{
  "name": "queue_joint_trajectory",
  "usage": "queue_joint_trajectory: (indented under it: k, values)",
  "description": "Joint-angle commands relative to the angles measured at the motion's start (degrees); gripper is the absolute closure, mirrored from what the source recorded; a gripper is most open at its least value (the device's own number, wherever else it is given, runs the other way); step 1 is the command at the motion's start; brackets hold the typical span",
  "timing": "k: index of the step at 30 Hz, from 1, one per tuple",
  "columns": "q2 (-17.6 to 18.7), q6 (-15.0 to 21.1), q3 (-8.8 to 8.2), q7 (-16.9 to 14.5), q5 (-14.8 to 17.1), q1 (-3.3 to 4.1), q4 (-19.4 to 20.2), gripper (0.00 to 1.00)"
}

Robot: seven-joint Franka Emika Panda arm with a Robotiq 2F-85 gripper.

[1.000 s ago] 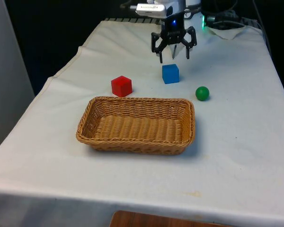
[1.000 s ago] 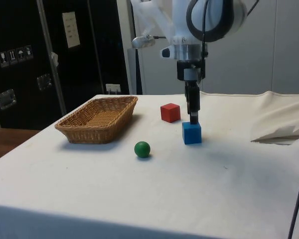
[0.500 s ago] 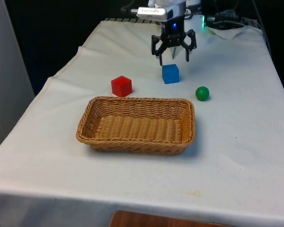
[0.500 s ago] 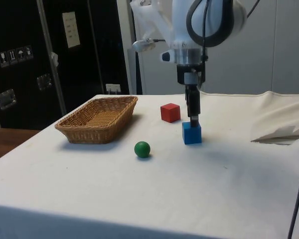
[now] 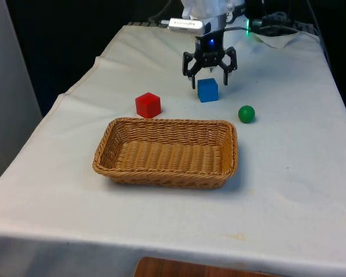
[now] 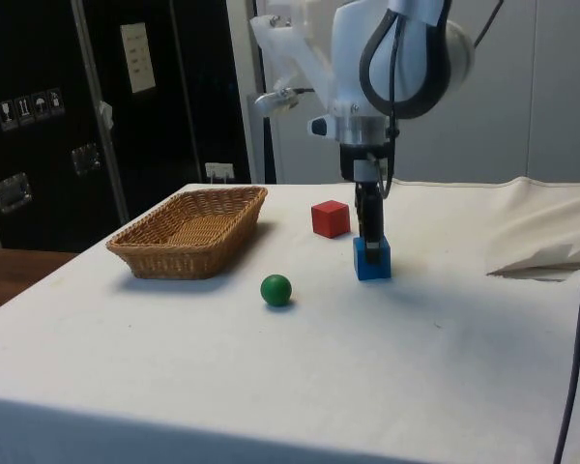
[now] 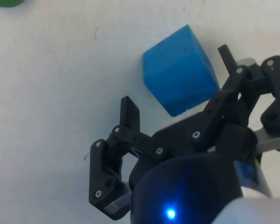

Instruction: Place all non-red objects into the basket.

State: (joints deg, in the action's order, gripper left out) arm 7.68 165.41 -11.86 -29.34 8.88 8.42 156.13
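The blue block (image 5: 207,90) sits on the white cloth (image 5: 288,173), behind the basket (image 5: 167,152). The gripper (image 5: 209,81) hangs just over it with its fingers spread wide, one on each side. The green ball (image 5: 246,113) lies near the block, and the red block (image 5: 148,105) is on its other side.

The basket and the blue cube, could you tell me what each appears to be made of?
The basket looks like woven wicker or rattan: tan strands interlace across its walls and floor, with a braided rim and a dull natural finish. The blue cube looks like painted wood or solid plastic, I cannot tell which: flat, evenly coloured matte faces with crisp edges and no visible grain.
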Motion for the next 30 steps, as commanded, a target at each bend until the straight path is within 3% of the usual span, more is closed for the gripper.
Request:
queue_joint_trajectory:
  k: [1,10,18,19,23,28,30]
  values:
    - [0.2,1.0,0.63,-0.5,1.1,-0.11,0.1,0.0]
    - [1.8,1.6,0.11,0.1,0.0,0.0,-0.2,0.0]
    - [2.9,2.8,0.69,0.1,0.7,0.0,-0.3,0.0]
    - [2.5,1.7,0.23,0.1,0.0,0.0,-0.3,0.0]
    - [4.1,3.8,1.03,0.3,0.7,-0.17,-0.5,0.0]
    - [4.8,4.2,0.74,0.6,0.3,-0.06,-0.7,0.0]
    - [4.8,4.2,0.63,0.6,0.2,0.0,-0.7,0.08]
